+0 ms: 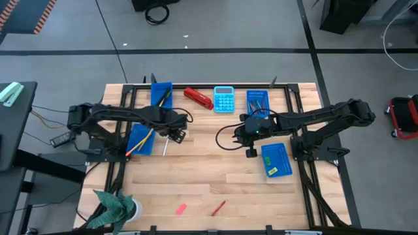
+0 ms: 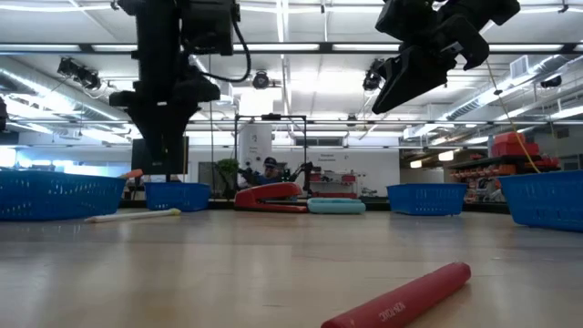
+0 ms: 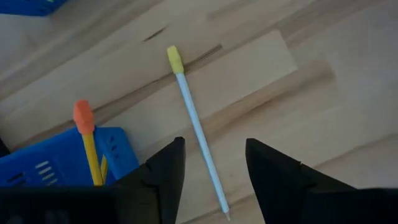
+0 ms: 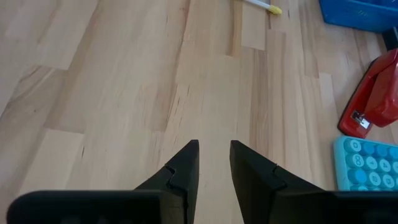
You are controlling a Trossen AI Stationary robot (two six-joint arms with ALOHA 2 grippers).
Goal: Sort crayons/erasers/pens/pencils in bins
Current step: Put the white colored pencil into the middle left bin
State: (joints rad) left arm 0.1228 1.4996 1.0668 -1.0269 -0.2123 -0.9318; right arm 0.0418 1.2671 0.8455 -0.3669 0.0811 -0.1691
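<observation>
A white pencil (image 3: 198, 127) with a yellow eraser end (image 3: 175, 57) lies flat on the wood; it also shows in the high view (image 1: 164, 148). My left gripper (image 3: 214, 162) is open and hovers above it (image 1: 175, 134), one finger on either side of the pencil's pointed half, touching nothing. Beside it a blue bin (image 1: 140, 139) holds orange and yellow pencils (image 3: 88, 143). My right gripper (image 4: 214, 155) is open by a narrow gap and empty, raised over bare wood near the table's middle (image 1: 240, 132). A red crayon (image 1: 218, 207) and a pink eraser (image 1: 181, 209) lie near the front edge.
Three more blue bins stand at the far left (image 1: 161, 94), the far right (image 1: 258, 101) and the right (image 1: 277, 161); the last holds small erasers. A red stapler (image 1: 198, 97) and a light-blue calculator (image 1: 224, 99) lie at the far edge. A plant (image 1: 114, 209) stands at the front left.
</observation>
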